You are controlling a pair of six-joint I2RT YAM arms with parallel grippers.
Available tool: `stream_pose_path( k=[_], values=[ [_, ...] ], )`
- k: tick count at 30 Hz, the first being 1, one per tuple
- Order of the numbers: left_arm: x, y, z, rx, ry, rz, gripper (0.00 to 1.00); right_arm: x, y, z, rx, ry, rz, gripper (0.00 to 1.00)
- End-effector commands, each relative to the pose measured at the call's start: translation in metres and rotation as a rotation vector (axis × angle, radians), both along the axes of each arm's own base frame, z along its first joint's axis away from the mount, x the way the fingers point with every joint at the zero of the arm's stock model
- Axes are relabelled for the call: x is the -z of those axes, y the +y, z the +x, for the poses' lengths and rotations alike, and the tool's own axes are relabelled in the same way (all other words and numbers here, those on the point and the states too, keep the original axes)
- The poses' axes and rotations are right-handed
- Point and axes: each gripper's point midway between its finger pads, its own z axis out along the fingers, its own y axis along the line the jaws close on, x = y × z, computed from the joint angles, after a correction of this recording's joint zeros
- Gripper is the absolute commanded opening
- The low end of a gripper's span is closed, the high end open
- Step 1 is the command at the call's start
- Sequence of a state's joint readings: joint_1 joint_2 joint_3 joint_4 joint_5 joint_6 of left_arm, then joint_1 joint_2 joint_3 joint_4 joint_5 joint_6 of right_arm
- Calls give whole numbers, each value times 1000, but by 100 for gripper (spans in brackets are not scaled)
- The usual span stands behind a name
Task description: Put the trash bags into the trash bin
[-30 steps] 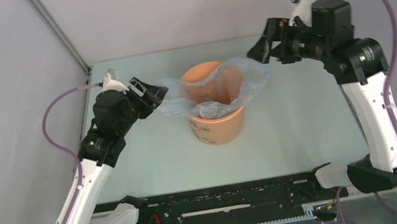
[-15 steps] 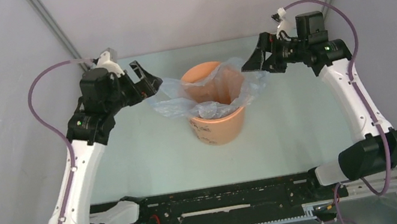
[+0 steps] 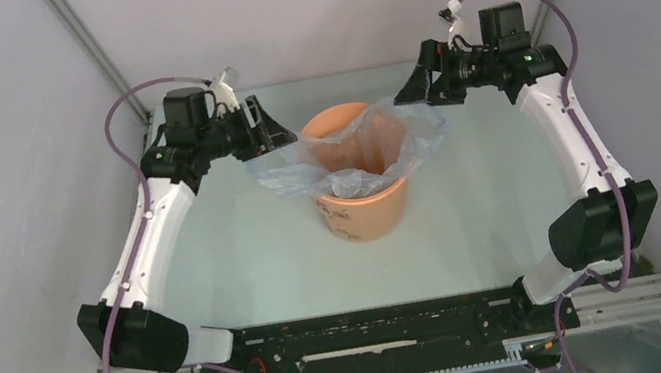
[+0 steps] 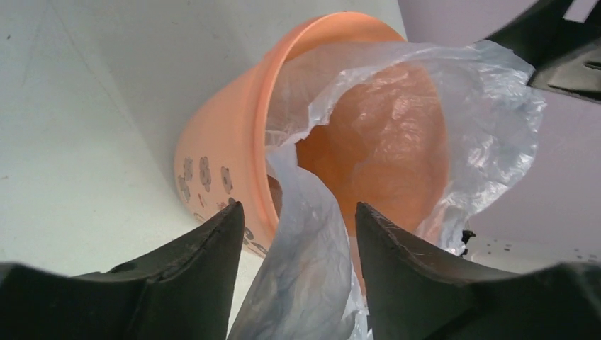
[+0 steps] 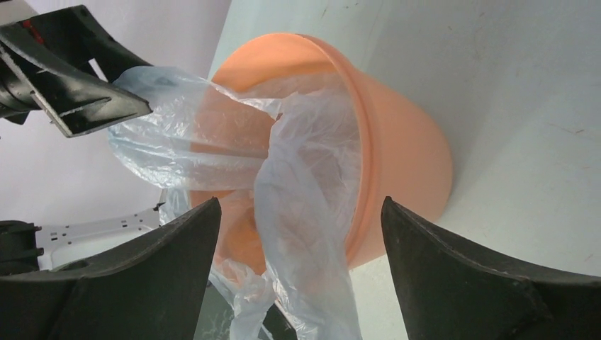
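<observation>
Round orange plastic bin [image 3: 366, 211]: inner floor hidden under the thin translucent pale blue-grey film bag [image 3: 419, 131] in all views. Dark grey marks on bin's side: print too small to read from above. Left wrist view: lower part of bin's wall hidden behind a finger [image 4: 177, 276] of the left gripper [image 4: 298, 216]; bag's lower end runs off bottom edge. Right wrist view: bag's tail likewise cut off, between the fingers of the right gripper [image 5: 301, 205].

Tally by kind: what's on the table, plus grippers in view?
orange trash bin: 1
translucent trash bag: 1
two-finger grippers: 2, left gripper and right gripper
Total: 4
</observation>
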State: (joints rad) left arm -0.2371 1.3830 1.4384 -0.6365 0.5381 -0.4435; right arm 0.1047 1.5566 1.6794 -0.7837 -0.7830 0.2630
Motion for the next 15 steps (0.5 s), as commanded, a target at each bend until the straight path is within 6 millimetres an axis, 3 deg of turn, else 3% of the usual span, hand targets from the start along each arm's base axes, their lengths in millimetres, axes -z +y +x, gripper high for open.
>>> stream_pose_path(
  k=[1,5,7,12,15],
  values=[
    [-29,-6,-16,62,-86,-60,58,-19,0,5,-13,-78,-2,89],
    [-23,2,-19,18,-63,-32,33,-6,4,-4,-31,-32,3,74],
    [-22,8,-21,-22,-58,-16,27,-4,0,-6,-14,-37,10,64],
    [-26,19,-12,-140,-93,-51,8,-9,-7,6,71,-26,74,20],
    [-31,19,-1,-177,-115,-126,0,-13,-12,19,138,-15,123,0]
  ],
)
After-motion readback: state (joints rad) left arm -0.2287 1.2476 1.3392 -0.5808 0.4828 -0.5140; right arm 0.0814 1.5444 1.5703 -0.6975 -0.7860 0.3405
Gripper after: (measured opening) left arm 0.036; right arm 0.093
